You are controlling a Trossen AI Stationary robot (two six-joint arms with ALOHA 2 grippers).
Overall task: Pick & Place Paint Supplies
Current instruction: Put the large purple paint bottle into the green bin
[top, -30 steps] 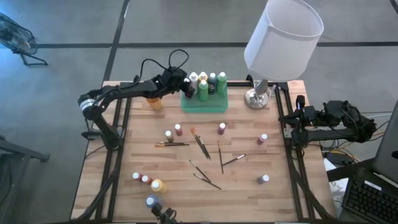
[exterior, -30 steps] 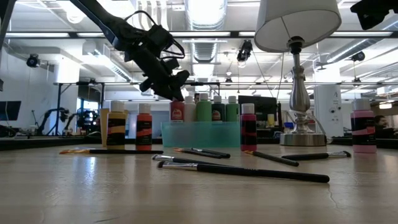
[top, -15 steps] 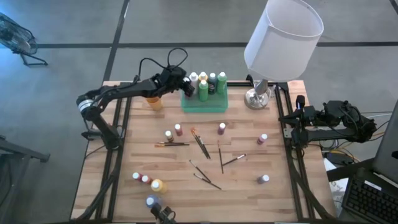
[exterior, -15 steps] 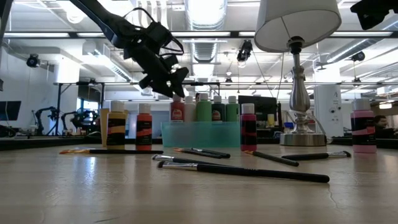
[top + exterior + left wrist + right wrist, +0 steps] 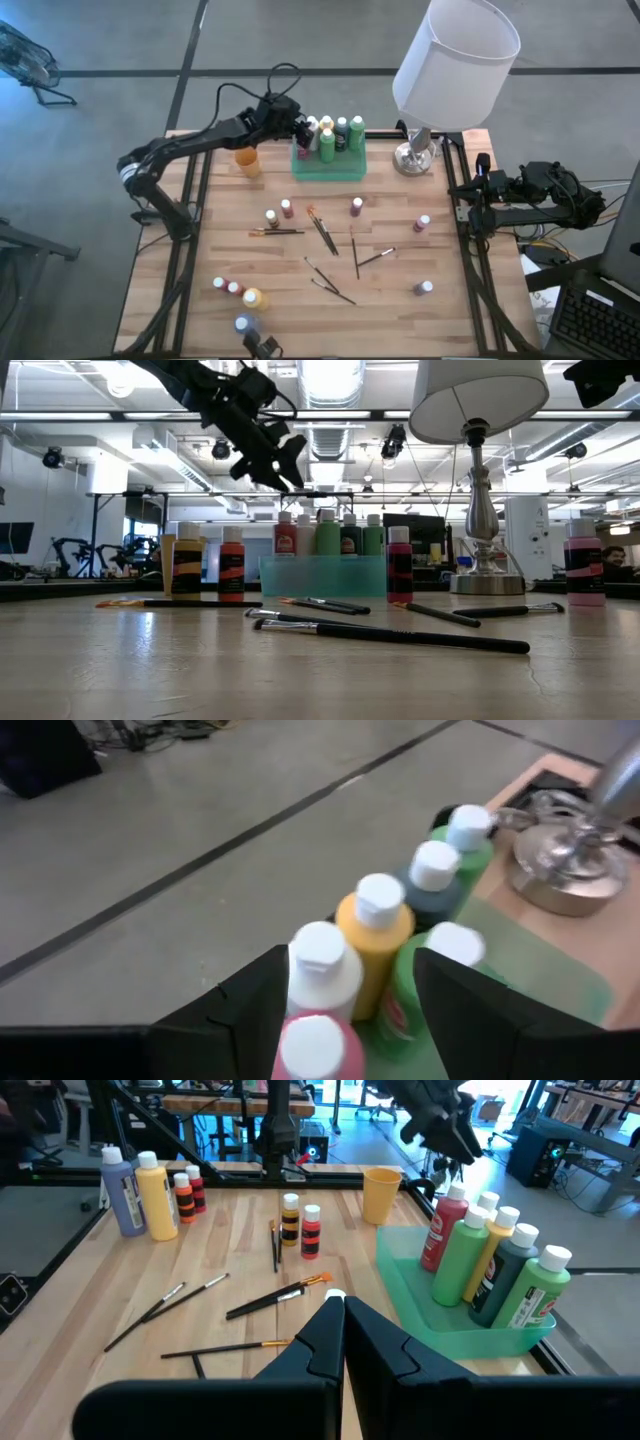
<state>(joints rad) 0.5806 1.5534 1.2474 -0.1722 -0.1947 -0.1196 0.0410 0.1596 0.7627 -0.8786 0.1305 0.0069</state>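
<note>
With its fingers apart and empty, the left gripper (image 5: 297, 125) hung over the red bottle (image 5: 312, 1050) in the green tray (image 5: 330, 168) at twelve o'clock; small, probably light and slick, best grasped mid-body.

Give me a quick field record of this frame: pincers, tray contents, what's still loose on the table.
left pincer: open, empty, raised above the red paint bottle at the end of the green rectangular tray
right pincer: shut, empty, parked at the table's right edge
tray contents: six bottles standing upright, including red, white, yellow and green
loose bottles: several standing across the wooden table
loose brushes: thin dark-handled paintbrushes lying mid-table
other: small orange cup beside the tray; silver-based lamp with white shade at the far right corner
</note>
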